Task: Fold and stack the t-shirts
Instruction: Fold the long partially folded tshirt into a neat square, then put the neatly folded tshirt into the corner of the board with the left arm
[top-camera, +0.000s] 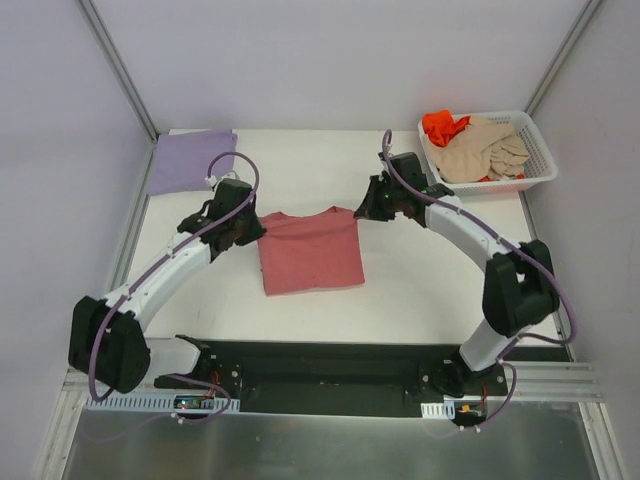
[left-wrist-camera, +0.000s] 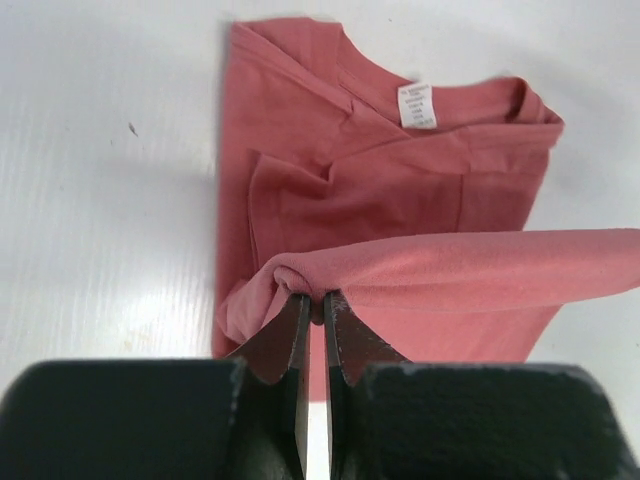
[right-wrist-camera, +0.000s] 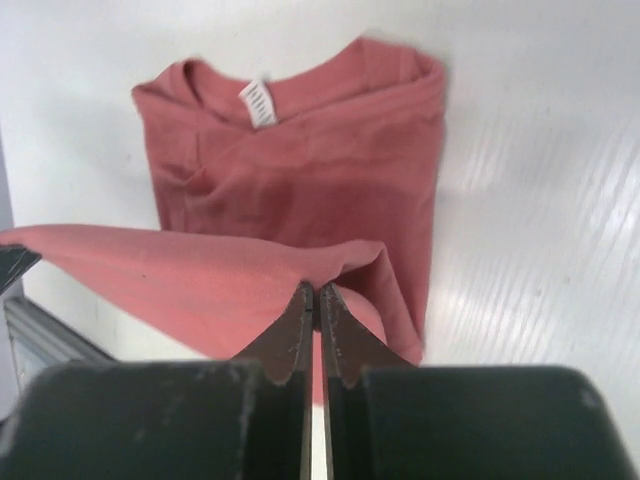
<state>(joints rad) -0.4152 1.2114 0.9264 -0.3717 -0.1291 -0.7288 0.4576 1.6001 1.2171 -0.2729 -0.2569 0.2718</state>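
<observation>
The dusty rose-red t-shirt (top-camera: 312, 255) lies partly folded in the middle of the table, its white neck label (left-wrist-camera: 418, 105) facing up. My left gripper (top-camera: 247, 228) is shut on the left corner of its far edge, and my right gripper (top-camera: 368, 208) is shut on the right corner. In the left wrist view the gripper (left-wrist-camera: 315, 297) pinches a bunched fold of red cloth (left-wrist-camera: 450, 265) that stretches off to the right above the rest of the shirt. In the right wrist view the gripper (right-wrist-camera: 317, 290) pinches the same raised edge (right-wrist-camera: 180, 265), which runs off to the left.
A folded lavender-purple t-shirt (top-camera: 190, 160) lies at the far left corner. A white mesh basket (top-camera: 541, 160) at the far right holds a crumpled beige t-shirt (top-camera: 487, 150) and a bright orange one (top-camera: 443, 125). Grey walls close in the table on three sides.
</observation>
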